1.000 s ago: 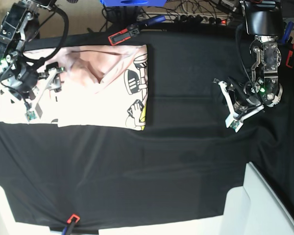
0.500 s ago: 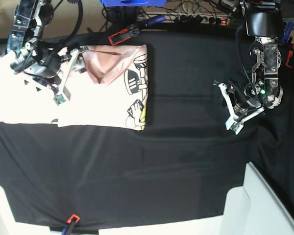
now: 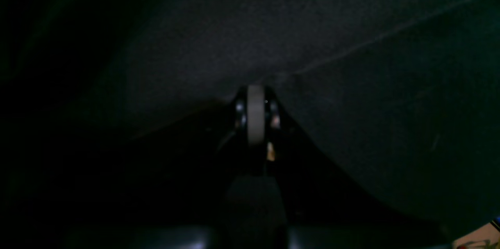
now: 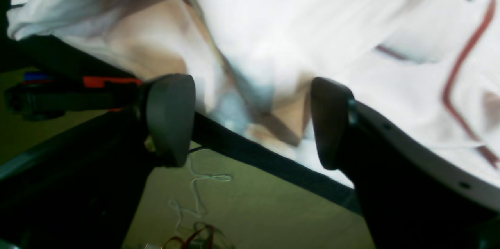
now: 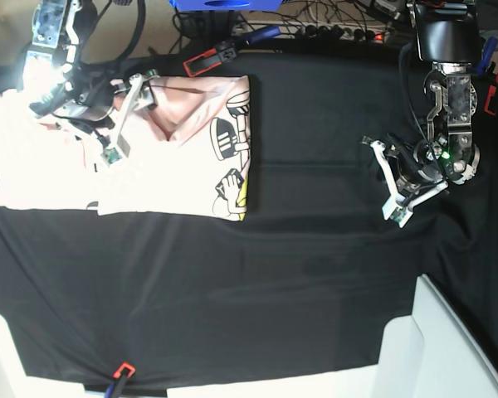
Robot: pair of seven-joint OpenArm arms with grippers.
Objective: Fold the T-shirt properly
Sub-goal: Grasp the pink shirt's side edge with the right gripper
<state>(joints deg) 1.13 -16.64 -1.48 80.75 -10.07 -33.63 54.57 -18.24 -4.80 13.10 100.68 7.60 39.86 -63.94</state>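
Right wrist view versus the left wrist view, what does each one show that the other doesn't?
Only the right wrist view shows the pale pink T-shirt up close, with the right gripper open over its edge and holding nothing. Only the left wrist view shows the left gripper, shut and empty, over bare black table cloth. Both share that black cloth.

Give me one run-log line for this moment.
stage: folding | T-shirt: partly folded on black table cloth | right gripper: open over shirt's upper part, nothing held | left gripper: shut, empty, off the shirt
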